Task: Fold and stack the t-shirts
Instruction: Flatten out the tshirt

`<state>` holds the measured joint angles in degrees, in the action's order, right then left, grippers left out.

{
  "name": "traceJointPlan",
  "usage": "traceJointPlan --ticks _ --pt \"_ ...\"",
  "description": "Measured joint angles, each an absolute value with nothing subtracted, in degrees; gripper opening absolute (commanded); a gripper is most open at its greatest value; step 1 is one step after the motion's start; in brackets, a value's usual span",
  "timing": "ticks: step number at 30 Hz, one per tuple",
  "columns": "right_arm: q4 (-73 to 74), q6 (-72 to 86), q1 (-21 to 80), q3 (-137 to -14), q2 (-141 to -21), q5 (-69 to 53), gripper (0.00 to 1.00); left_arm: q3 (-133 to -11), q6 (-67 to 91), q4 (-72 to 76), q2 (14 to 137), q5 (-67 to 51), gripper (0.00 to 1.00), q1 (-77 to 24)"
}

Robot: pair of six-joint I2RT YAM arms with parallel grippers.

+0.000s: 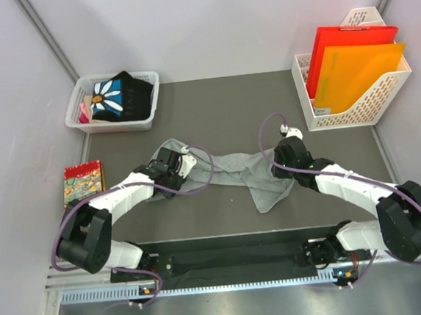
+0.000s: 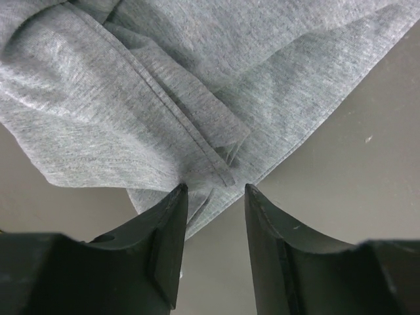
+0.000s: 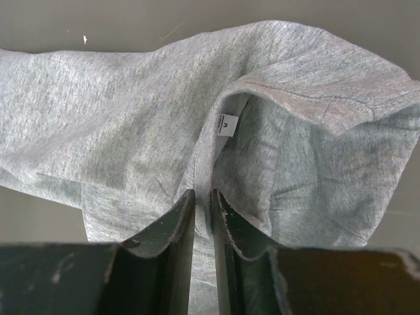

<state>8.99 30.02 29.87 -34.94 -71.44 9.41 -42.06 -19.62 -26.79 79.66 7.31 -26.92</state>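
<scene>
Now close the spread left gripper on the hem corner of the crumpled light heather-grey cloth t-shirt mid-table; pinch its collar with the nearly pressed-together right gripper, hold unclear, then stretch flat.

No full word can be read anywhere. A small white neck tag, sewn inside the collar of the grey t-shirt, carries a single dark mark too small to make out. Seen from overhead, a white label on the orange folder in the file holder is too small to read, as is the print on the red patterned packet. The black t-shirt bears a white daisy graphic on blue.
</scene>
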Motion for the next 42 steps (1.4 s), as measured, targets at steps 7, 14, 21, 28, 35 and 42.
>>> traceJointPlan --ticks 7,14,21,28,35,42 --pt "8.99 30.0 29.89 -34.94 -72.23 9.43 0.0 -41.54 -19.62 -25.67 80.51 7.33 0.22 -26.96" --pt "9.06 29.95 29.89 -35.05 -72.44 9.58 0.0 -41.54 -19.62 -24.56 80.53 7.42 0.0 -26.94" --pt "10.5 29.41 29.89 -36.8 -71.77 9.93 0.0 -41.54 -19.66 -23.51 80.38 8.29 0.0 -26.94" --pt "11.31 28.86 29.89 -37.63 -69.65 10.46 0.0 -41.54 -19.66 -23.49 78.61 8.84 0.0 -26.96" --pt "12.21 28.47 29.91 -37.63 -68.64 10.48 0.0 -41.78 -19.92 -23.57 75.42 9.76 0.0 -26.96" --pt "14.7 27.59 30.02 -39.55 -65.67 10.94 0.0 -43.7 -22.24 -23.14 70.81 13.69 0.0 -26.94"
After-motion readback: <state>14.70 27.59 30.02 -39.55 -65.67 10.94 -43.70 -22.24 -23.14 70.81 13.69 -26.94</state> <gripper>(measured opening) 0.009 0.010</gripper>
